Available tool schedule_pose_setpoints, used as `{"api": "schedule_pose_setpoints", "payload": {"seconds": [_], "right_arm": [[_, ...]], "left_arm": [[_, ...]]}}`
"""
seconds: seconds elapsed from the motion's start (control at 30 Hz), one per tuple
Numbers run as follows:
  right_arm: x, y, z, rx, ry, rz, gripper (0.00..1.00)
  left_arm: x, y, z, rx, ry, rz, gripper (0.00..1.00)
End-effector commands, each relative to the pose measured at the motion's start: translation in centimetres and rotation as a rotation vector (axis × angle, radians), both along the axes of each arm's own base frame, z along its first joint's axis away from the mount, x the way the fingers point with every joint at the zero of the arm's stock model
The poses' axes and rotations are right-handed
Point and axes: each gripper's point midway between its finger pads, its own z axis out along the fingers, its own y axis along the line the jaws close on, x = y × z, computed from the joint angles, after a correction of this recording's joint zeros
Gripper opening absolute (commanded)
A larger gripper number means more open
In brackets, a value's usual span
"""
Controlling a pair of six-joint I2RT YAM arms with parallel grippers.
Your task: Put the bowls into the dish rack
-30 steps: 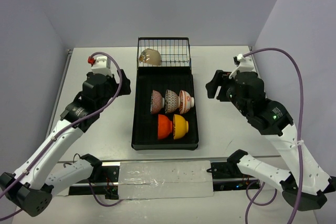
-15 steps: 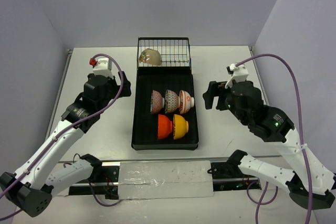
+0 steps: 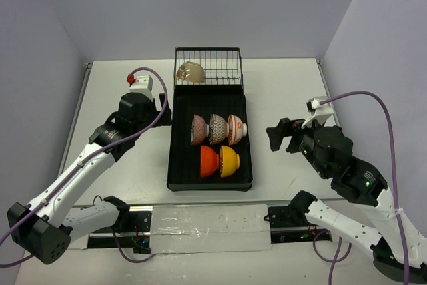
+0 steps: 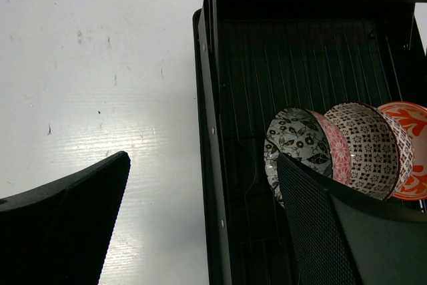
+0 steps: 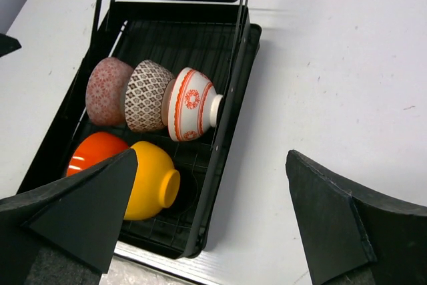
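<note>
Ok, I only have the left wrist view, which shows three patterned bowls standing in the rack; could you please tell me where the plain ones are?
Observer: The red-orange bowl and the yellow-orange bowl lie on their sides, side by side, in the near half of the dish rack, in front of the patterned bowls.
Operator: Thank you, and the white one?
Observer: The beige bowl sits in the wire basket at the rack's far end.
Operator: Is the right gripper holding anything?
Observer: No, the right gripper is open and empty, beside the rack's right side.
</note>
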Motion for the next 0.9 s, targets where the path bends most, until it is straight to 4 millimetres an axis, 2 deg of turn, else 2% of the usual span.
{"api": "schedule_pose_setpoints", "payload": {"seconds": [0.0,0.13,0.37,0.83,0.87], "right_arm": [[0.9,0.3,0.2,-0.002,-0.021,-0.020,1.00],[1.0,0.2,-0.2,-0.012,-0.005,-0.035,1.00],[1.3,0.7,-0.9,-0.030,0.020,-0.029,1.00],[1.9,2.0,-1.3,-0.064,0.069,0.000,1.00],[2.0,2.4,-0.5,-0.052,0.066,0.014,1.00]], "left_arm": [[0.1,-0.6,2.4,-0.055,-0.052,-0.016,0.96],[0.0,-0.4,3.0,-0.068,-0.070,-0.014,0.96],[0.2,-0.3,2.9,-0.075,-0.058,-0.013,0.96],[0.1,1.4,4.4,-0.094,-0.111,0.044,0.98],[0.2,1.3,4.2,-0.098,-0.102,0.046,0.98]]}}
